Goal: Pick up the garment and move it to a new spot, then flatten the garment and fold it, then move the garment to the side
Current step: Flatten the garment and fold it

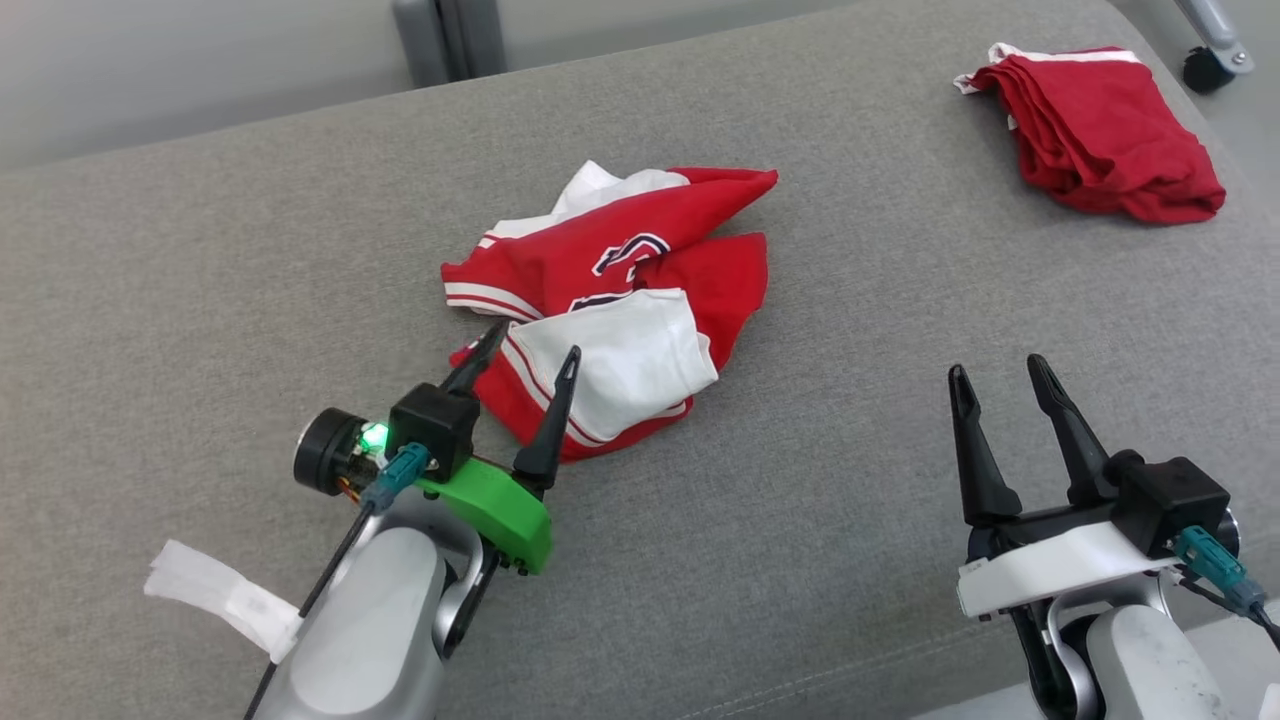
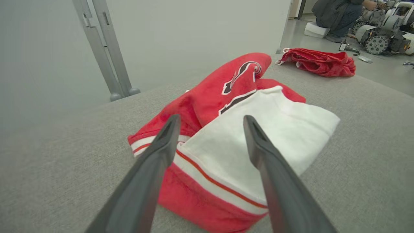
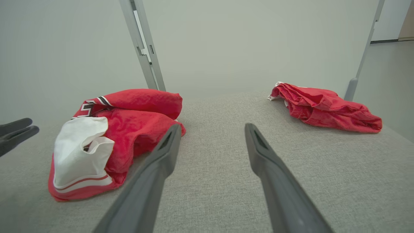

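Fingers (image 1: 547, 430) of the left end effector (image 1: 535, 341) stand spread, straddling the near edge of the crumpled red-and-white garment (image 1: 640, 260) at mid-tabletop (image 1: 200, 300), seemingly lined up to pinch it. Right end effector (image 1: 1000, 366), also spread and empty, hovers well apart; another red garment (image 1: 1100, 130) lies far right.

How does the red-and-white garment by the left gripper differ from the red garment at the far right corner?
The red-and-white garment shows big white panels and dark lettering; the red garment is nearly all red with thin white trim. The red-and-white garment lies crumpled; the red garment looks folded. Both rest on the grey surface.
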Robot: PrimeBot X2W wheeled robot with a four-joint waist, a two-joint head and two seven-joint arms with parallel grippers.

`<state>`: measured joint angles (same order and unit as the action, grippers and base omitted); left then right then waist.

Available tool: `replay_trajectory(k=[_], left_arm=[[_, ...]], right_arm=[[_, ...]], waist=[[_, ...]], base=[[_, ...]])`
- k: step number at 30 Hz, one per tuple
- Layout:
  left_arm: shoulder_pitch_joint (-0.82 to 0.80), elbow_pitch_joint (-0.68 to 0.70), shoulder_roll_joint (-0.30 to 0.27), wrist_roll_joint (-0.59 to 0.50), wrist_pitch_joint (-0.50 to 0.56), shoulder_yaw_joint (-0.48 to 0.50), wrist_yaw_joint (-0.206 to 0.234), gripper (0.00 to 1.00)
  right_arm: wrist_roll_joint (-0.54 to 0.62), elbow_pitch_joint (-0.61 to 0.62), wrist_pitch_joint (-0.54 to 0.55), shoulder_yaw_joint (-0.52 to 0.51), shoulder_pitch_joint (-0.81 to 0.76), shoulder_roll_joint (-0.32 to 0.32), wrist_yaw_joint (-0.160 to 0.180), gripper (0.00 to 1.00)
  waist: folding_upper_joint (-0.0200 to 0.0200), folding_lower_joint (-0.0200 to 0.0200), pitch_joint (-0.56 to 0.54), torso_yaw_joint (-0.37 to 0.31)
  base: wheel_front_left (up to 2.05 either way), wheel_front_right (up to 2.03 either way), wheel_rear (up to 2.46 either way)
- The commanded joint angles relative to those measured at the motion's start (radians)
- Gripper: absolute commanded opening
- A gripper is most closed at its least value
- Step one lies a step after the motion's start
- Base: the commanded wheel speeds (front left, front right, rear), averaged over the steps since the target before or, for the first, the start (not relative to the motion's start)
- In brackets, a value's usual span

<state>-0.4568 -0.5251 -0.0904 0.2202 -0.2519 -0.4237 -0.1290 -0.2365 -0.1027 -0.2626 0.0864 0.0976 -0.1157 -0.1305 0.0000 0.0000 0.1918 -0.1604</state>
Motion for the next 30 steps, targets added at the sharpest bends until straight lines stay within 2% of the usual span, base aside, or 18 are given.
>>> replay_trajectory(k=[1,7,8,9,10,14,18,25,30], left_arm=[[-0.02,-0.02,-0.005,0.012,-0.003,-0.016,-0.002,1.0],[-0.048,-0.135,0.002,0.057,0.008,-0.075,-0.002,1.0],[-0.056,-0.156,0.004,0.063,0.01,-0.085,-0.002,0.81],[-0.066,-0.174,0.007,0.069,0.008,-0.092,-0.002,0.37],[-0.075,-0.185,0.008,0.073,0.006,-0.096,-0.002,0.0],[-0.098,-0.209,0.017,0.1,-0.007,-0.096,-0.002,0.0],[-0.069,-0.175,0.01,0.113,-0.015,-0.072,0.001,0.0],[0.076,0.069,-0.044,0.102,-0.013,0.009,0.039,0.0],[0.21,0.167,-0.067,0.126,-0.013,0.045,0.059,0.0]], right_arm=[[-0.006,0.001,-0.003,0.0,0.014,0.002,0.0,1.0],[-0.002,0.003,-0.003,0.006,0.029,0.008,0.0,1.0],[-0.002,0.003,-0.003,0.005,0.031,0.009,0.0,1.0],[-0.001,0.004,-0.003,0.004,0.031,0.011,0.0,1.0],[0.0,0.005,-0.003,0.003,0.032,0.012,0.0,1.0],[0.003,0.002,-0.003,-0.011,0.024,0.01,0.0,1.0],[0.012,0.002,-0.003,-0.021,0.005,0.014,0.0,1.0],[0.012,0.001,-0.003,-0.022,-0.019,0.007,0.0,1.0],[0.015,-0.003,-0.003,-0.01,-0.025,0.011,0.0,1.0]], waist=[[0.0,0.0,0.037,-0.041],[0.0,0.0,0.056,-0.066],[0.0,0.0,0.06,-0.068],[0.0,0.0,0.064,-0.069],[0.0,0.0,0.066,-0.07],[0.0,0.0,0.06,-0.063],[0.0,0.0,0.036,-0.035],[0.0,0.0,-0.01,0.069],[0.0,0.0,-0.019,0.121]], base=[[0.0,0.0,0.0],[0.0,0.0,0.0],[0.0,0.0,0.0],[0.0,0.0,0.0],[0.0,0.0,0.0],[0.0,0.0,0.0],[0.0,0.0,0.0],[0.0,0.0,0.0],[0.0,0.0,0.0]])
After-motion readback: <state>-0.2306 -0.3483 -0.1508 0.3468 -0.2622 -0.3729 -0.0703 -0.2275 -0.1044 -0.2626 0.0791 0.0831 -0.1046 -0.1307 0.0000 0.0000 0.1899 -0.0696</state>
